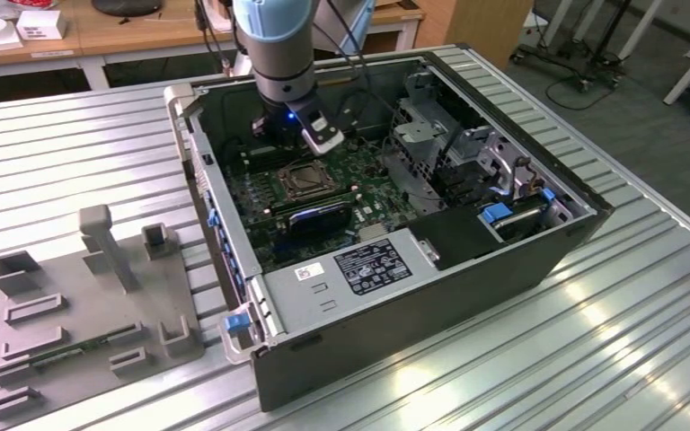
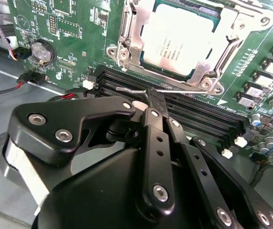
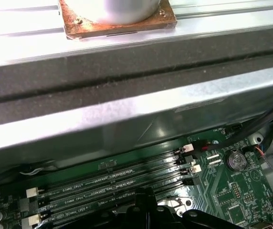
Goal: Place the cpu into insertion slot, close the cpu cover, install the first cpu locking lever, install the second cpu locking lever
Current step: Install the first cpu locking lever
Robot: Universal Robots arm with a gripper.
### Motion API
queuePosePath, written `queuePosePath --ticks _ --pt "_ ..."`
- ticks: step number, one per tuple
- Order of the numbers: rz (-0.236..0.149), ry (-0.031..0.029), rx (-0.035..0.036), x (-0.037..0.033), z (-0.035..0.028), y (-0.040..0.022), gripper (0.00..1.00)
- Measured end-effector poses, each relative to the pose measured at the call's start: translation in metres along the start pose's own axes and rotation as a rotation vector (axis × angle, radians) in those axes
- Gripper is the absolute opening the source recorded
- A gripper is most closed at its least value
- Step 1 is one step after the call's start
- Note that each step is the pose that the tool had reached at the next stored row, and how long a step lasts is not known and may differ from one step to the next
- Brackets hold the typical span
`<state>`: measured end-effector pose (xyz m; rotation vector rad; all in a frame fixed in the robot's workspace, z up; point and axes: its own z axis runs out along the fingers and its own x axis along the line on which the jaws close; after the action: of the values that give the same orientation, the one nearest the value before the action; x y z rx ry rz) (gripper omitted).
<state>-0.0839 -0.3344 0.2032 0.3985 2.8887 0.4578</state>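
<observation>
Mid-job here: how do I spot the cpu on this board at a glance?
Inside the open computer case, look at the green motherboard, just beside the long black memory slots. There a square silver cpu cover frames the cpu: a flat, pale silvery square with fine print, lying inside the frame's cut-out, unlike the round coin battery farther off.

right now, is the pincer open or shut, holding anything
pincer: shut on nothing.

cpu [image 2: 174, 36] seated — cover [image 2: 132, 33] down, fingers [image 2: 154, 102] shut on nothing
</observation>
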Motion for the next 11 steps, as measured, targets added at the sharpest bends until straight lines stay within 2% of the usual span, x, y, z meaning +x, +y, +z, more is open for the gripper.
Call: queuePosePath --ticks 11 --pt "0.007 -0.0027 0.0016 0.0005 0.0007 0.0004 0.11"
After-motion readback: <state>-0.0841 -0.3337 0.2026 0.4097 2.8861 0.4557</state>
